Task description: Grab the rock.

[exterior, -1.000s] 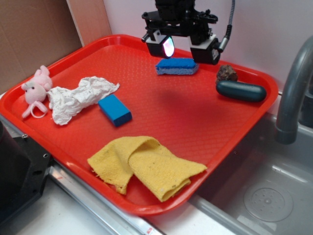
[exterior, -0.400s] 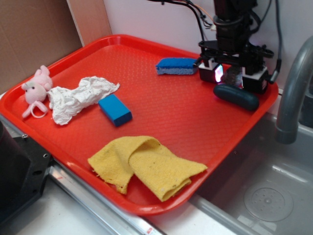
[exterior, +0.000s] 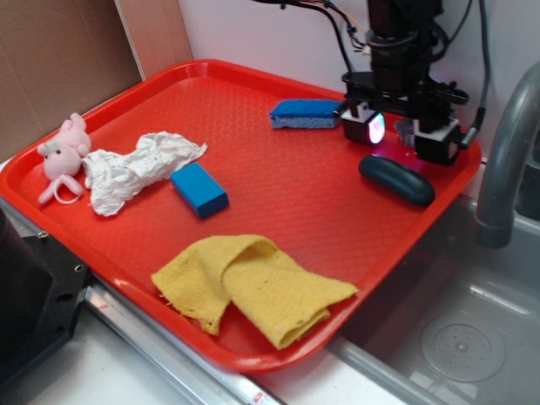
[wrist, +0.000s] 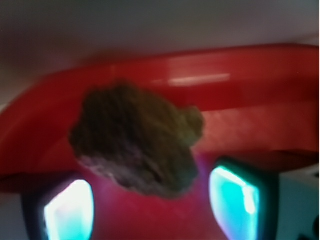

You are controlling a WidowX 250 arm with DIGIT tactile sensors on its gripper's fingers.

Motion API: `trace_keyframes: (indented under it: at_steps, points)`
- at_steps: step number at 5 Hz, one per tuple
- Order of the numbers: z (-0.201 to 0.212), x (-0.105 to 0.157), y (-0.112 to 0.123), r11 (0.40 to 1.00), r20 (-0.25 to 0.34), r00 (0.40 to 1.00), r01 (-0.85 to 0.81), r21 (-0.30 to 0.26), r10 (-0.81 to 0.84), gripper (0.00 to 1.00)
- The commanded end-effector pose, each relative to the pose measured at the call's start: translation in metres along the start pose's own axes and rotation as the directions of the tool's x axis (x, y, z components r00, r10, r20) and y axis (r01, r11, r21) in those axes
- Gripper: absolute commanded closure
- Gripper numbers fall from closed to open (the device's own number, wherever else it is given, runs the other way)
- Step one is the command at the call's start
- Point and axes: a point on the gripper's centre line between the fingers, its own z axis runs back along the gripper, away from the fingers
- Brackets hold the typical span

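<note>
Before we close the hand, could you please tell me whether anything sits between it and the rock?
Nothing visible does. The rock lies between the open hand's fingers; the dark teal oval object lies nearer the camera, outside the gap.

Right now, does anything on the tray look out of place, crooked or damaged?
Nothing looks damaged or spilled. The paper is crumpled and the yellow cloth lies loosely folded, both flat on the tray. The gripper straddles the rock near the back rim; the wrist view is blurry.
</note>
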Motion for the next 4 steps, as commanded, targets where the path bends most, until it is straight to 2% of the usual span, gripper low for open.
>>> trace_keyframes:
  at_steps: [1, 2, 3, 4]
  points:
    - [0.052, 0.009, 0.004, 0.999, 0.151, 0.988, 0.046, -0.026, -0.041, 0.00]
    - [0.041, 0.017, -0.001, 0.997, 0.118, 0.991, 0.068, -0.021, -0.065, 0.00]
    - [0.028, 0.009, -0.009, 0.993, 0.104, 0.988, 0.120, -0.005, -0.118, 0.00]
    - [0.015, 0.018, -0.014, 0.989, 0.080, 0.986, 0.145, -0.007, -0.144, 0.00]
